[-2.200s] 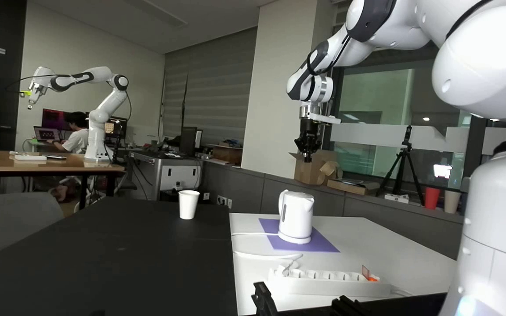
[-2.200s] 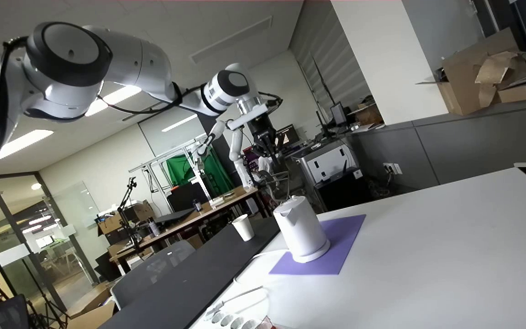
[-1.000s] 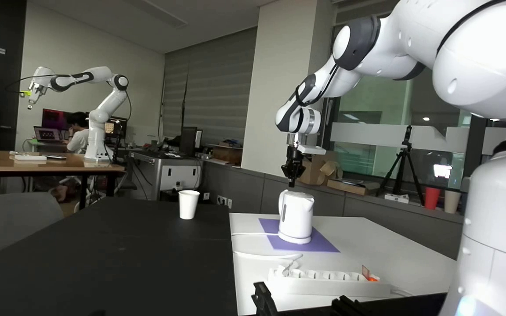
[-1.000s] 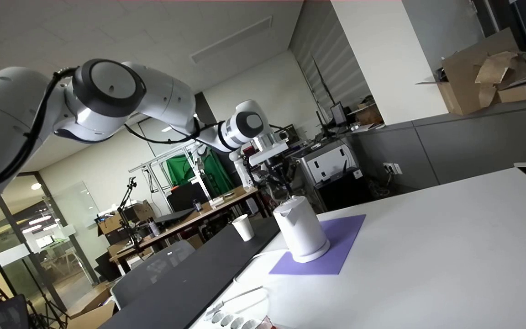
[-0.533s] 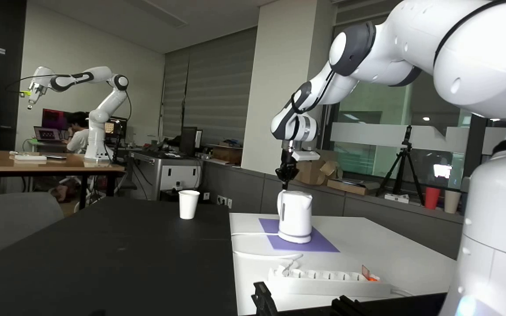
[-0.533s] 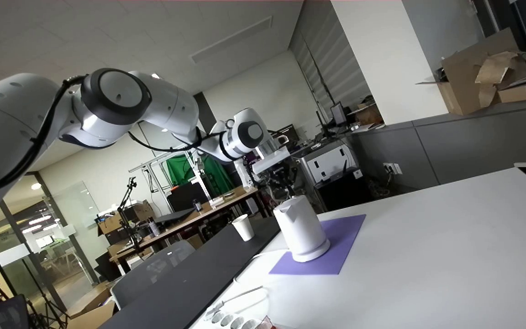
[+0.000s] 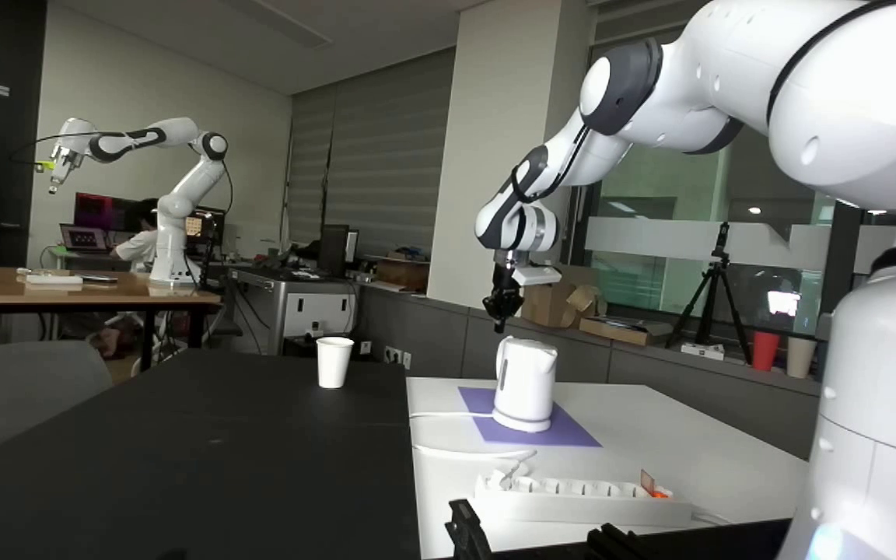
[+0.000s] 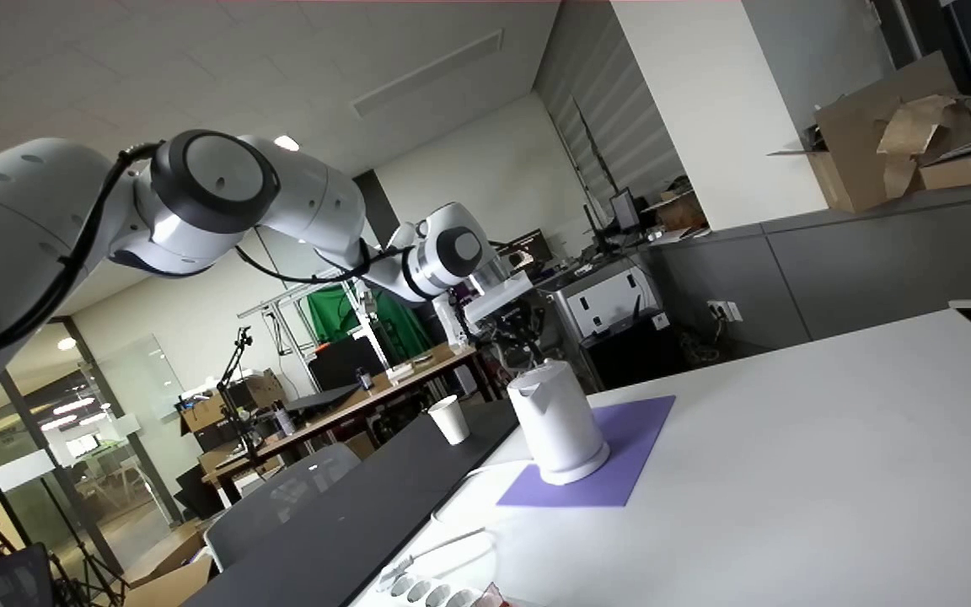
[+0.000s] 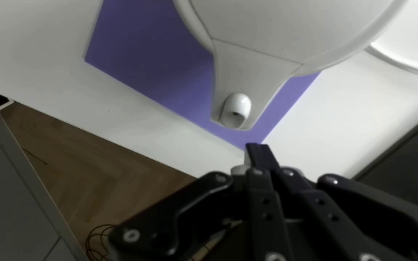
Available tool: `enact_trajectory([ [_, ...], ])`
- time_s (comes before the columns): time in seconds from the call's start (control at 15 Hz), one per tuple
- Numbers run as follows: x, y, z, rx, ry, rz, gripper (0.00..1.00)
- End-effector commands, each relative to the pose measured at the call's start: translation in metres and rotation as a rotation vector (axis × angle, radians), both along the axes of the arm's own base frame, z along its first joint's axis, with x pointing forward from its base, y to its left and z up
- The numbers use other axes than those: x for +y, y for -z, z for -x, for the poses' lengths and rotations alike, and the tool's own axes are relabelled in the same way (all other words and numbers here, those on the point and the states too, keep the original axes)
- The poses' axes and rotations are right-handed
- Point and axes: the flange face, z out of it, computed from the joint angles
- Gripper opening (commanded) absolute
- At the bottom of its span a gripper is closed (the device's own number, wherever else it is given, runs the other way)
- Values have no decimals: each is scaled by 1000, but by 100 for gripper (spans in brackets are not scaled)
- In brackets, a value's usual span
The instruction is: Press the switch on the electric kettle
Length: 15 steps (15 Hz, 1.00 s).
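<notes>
The white electric kettle (image 7: 526,389) stands on a purple mat in both exterior views (image 8: 560,426). In the wrist view its lid (image 9: 292,25) is at the top, and the rounded switch (image 9: 236,110) sits at the end of its handle part. My gripper (image 7: 499,327) points down just above the handle top, with a small gap seen. In an exterior view its fingertips (image 8: 538,357) are partly behind the kettle's top. In the wrist view the fingers (image 9: 258,146) are together, hold nothing, and appear just below the switch without covering it.
The purple mat (image 7: 572,432) lies on the white table (image 7: 673,435). A white power strip (image 7: 584,509) with a cable is nearer the camera. A paper cup (image 7: 332,365) stands on the adjoining black table (image 7: 207,467). A table edge and floor (image 9: 122,181) show in the wrist view.
My gripper has come down to the kettle's handle top, then risen slightly in the last half second. The kettle's top shifted a little left and has swung back right.
</notes>
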Motion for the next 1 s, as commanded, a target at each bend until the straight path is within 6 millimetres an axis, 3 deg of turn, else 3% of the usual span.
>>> enact_trajectory([
  [0.0,0,-3,-3,9,8,19,0],
  [0.93,-11,-5,1,55,38,53,0],
])
